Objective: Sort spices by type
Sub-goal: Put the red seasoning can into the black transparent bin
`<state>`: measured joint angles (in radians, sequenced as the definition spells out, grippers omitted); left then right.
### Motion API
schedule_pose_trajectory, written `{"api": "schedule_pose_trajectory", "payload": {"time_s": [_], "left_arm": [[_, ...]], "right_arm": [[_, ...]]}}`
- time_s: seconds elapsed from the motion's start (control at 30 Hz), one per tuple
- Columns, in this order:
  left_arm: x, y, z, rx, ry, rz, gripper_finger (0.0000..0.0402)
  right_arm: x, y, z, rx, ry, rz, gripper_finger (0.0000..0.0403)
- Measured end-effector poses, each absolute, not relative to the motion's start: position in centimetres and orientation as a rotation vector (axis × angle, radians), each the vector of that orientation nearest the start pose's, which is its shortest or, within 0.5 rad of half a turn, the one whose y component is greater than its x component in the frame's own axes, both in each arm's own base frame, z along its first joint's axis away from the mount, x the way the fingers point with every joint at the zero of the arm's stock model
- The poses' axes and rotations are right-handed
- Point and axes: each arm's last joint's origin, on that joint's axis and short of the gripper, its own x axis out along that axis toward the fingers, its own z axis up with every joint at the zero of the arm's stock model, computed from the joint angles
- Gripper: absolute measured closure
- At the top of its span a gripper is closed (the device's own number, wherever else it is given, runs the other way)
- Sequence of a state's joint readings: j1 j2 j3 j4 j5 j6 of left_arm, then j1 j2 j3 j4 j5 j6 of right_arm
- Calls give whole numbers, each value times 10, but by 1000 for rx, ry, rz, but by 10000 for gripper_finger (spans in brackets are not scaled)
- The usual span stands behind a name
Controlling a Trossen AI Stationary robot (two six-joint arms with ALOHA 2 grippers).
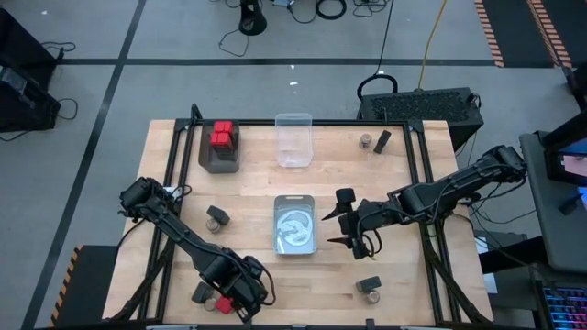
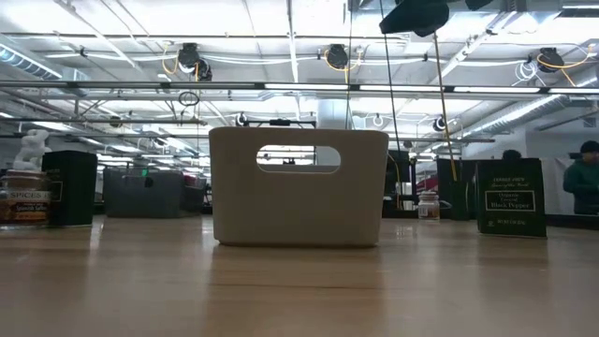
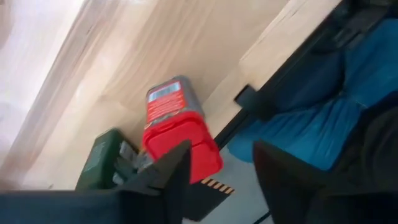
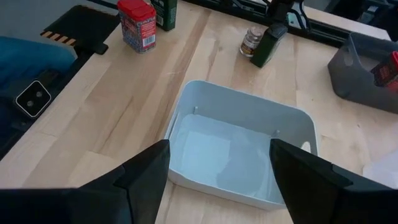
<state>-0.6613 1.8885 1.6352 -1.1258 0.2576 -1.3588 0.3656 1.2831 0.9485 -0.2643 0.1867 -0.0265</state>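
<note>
Overhead, table-level, two wrist views

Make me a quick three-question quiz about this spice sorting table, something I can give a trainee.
1. True or false: the grey bin already holds red spice containers.
2. The right gripper is nearest which bin? A clear bin, B white bin, C grey bin.
3. Which arm's gripper is at the red-topped container standing by the table's edge?
Key: 1 true. 2 B. 3 the left gripper, its fingers apart.
</note>
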Motion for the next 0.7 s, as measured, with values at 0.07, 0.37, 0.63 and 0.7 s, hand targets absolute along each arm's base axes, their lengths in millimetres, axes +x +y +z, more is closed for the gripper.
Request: {"api": "schedule_pose_trajectory", "payload": {"time_s": [0.07,0.37,0.63,0.7], "left_arm": [[288,-233,257,-781,1629,332,189],[282,-229,256,-770,1675,426,119],[279,-229,254,-849,1705,531,106],[277,-228,250,-845,1712,547,106]], "right_arm": [[259,94,279,-177,577,178,145],[258,94,277,-137,600,165,145],[258,94,276,-114,608,158,145],[258,94,276,-108,610,156,145]]}}
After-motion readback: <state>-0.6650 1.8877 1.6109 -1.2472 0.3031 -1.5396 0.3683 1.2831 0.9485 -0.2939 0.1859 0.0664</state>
